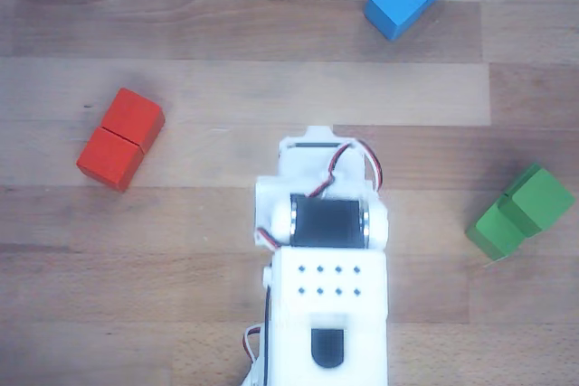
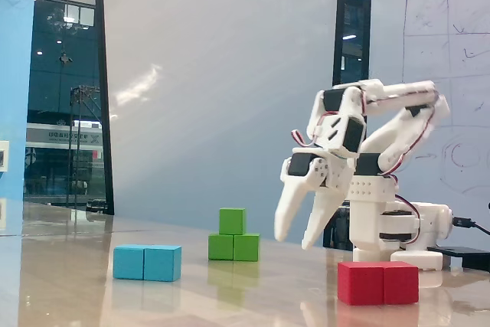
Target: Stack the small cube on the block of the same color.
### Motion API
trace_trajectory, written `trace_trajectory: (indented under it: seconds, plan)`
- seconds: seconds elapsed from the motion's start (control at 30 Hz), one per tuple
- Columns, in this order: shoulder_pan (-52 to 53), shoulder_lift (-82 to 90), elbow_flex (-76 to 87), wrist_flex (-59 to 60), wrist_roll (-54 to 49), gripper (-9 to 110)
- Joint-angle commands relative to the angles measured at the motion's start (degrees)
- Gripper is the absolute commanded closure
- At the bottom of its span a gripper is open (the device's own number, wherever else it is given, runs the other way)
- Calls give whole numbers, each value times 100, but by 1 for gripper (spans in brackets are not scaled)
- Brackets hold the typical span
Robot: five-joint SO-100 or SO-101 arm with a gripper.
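One green cube stacked

Fixed view, near to far: red block [image 2: 378, 282] and blue block [image 2: 147, 263] on the table [image 2: 253, 296]; gripper [image 2: 297, 237] in the air, fingers [image 2: 287, 208] spread, empty; behind, small cube [image 2: 232, 220] resting atop the green block [image 2: 233, 247]

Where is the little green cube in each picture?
Other view: the cube sits at the right edge, on the green block.
Fixed view: the cube is near the middle, on the green block.
Shared landmark: the red block.
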Motion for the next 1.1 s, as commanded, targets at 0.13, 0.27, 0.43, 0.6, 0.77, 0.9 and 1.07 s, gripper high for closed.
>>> trace_trajectory:
  seconds: [0.13, 0.27, 0.43, 0.6, 0.77, 0.9, 1.07]
  plan:
    - [97, 1863, 791, 44, 35, 100]
    - [105, 2751, 1090, 448, 35, 101]
    - [105, 4087, 1336, 1178, 35, 101]
    - [114, 4746, 1477, 1424, 44, 101]
    - [114, 4746, 1494, 1424, 79, 101]
    - [114, 4720, 1450, 1433, 44, 101]
    - [105, 4720, 1450, 1433, 44, 101]
